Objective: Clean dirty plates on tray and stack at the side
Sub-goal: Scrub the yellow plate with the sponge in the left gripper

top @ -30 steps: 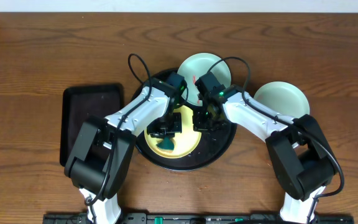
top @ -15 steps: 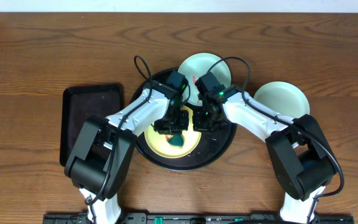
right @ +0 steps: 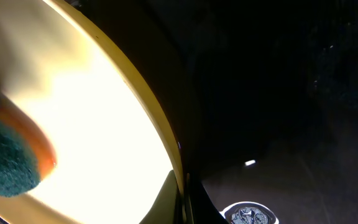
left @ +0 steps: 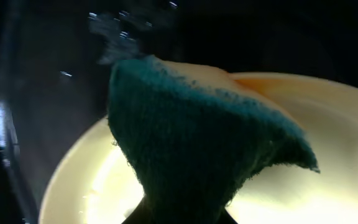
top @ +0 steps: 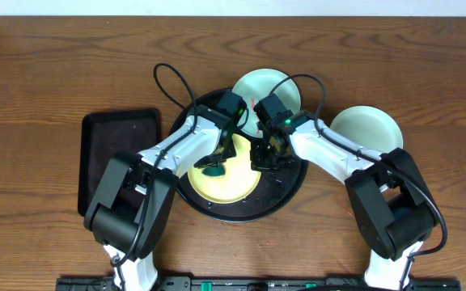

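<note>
My left end effector [top: 218, 162] is clamped tight on a green sponge [left: 191, 149], held down on the yellow plate [top: 229, 187] in the round black tray [top: 291, 187] at mid-bench. My right end effector [top: 264, 158] pinches that plate's rim, jaws nearly closed. One mint plate [top: 267, 84] sits at the tray's far side; a second mint plate [top: 367, 128] lies toward the bench's right edge.

The left tool [top: 217, 164] holds a green sponge [top: 212, 171] over the yellow plate [top: 231, 191] on the tray [top: 288, 191].
</note>
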Motion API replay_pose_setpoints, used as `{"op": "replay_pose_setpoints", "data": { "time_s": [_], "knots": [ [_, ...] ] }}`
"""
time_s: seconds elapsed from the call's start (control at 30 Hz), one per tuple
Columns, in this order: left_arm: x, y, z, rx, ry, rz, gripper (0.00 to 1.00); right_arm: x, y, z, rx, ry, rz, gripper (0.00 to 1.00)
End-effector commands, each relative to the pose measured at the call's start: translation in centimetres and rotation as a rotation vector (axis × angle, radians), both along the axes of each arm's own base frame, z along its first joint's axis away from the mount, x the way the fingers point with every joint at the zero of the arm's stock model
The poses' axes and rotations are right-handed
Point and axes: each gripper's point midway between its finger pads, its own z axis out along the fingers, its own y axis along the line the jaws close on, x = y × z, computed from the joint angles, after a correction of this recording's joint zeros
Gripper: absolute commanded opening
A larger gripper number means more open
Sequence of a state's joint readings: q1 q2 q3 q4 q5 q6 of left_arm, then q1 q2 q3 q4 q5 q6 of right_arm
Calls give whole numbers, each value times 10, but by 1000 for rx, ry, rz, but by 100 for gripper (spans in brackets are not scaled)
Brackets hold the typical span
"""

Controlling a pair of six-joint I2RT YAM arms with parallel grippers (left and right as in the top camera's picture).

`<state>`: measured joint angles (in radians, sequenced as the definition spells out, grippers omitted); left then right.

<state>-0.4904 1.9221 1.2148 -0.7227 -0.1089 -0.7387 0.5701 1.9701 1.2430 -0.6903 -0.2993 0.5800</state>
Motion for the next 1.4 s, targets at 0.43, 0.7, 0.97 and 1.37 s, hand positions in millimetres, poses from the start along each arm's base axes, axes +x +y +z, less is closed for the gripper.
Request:
{"op": "replay_pose_setpoints", "data": {
  "time_s": [0.43,0.7,0.97,1.37],
  "knots": [
    [-58,-67,0,-387,256,-409,7,2,-5,-10,-25,5,5,1],
    [-10,-2,-8,-75,89,-166,8,2,-5,-10,-25,5,5,1],
    [-16,58,-4,89,112,116,7,2,-5,-10,-26,5,4,1],
    [-75,-32,-1,-276,365,-227,7,2,-5,-10,-25,4,4,1]
  ]
}}
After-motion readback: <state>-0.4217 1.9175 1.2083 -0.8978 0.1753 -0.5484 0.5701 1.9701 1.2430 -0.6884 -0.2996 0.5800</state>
